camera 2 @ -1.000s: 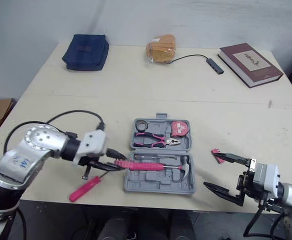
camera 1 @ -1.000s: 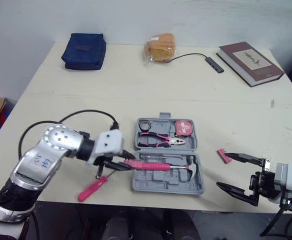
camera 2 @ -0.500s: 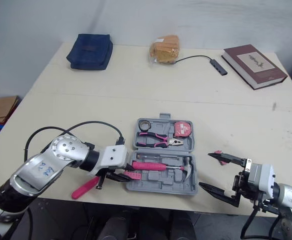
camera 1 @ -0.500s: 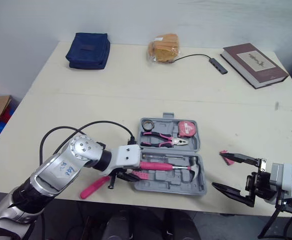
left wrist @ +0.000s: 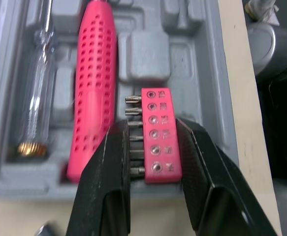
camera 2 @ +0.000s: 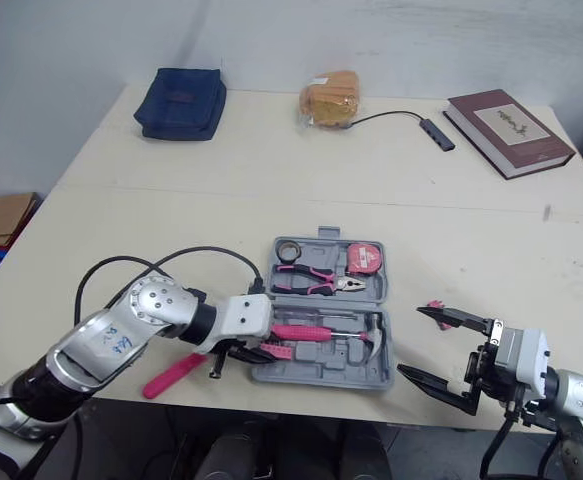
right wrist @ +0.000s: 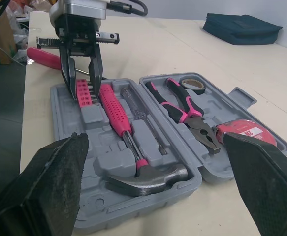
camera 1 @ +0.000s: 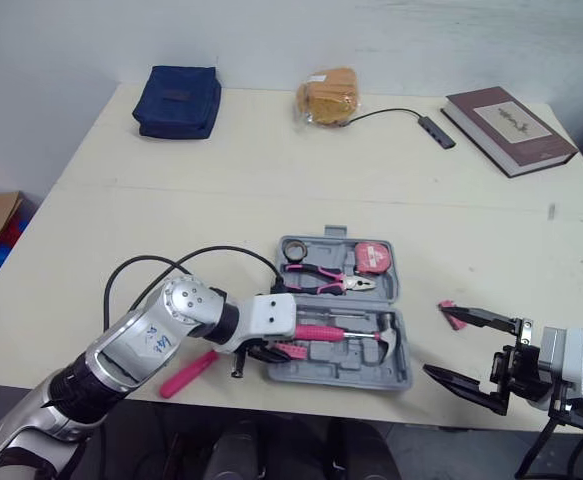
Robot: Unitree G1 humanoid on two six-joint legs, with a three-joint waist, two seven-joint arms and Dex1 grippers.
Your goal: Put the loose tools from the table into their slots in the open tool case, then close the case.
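Observation:
The grey tool case [camera 1: 403, 375] lies open near the table's front edge. It holds a pink-handled hammer [camera 1: 343, 333], pliers [camera 1: 326, 283], a tape measure [camera 1: 371, 257], a tape roll [camera 1: 293, 248] and a clear-handled screwdriver [left wrist: 35, 98]. My left gripper [camera 1: 276, 352] is over the case's near-left corner, shut on a pink bit holder [left wrist: 159, 105] that sits low beside the hammer handle. A pink-handled screwdriver [camera 1: 186, 373] lies on the table just left of the case. My right gripper [camera 1: 442, 341] hangs open right of the case, near a small pink piece [camera 1: 450, 314].
Along the far side of the table are a blue pouch [camera 1: 178, 100], a bagged bun [camera 1: 323, 95], a cable with a hub [camera 1: 433, 128] and a brown book [camera 1: 511, 115]. A black cable [camera 1: 171, 265] loops from my left arm over the table.
My left gripper has moved right, from beside the case to over its near-left corner, still carrying the bit holder. The head camera has shifted a little. The right gripper has hardly moved.

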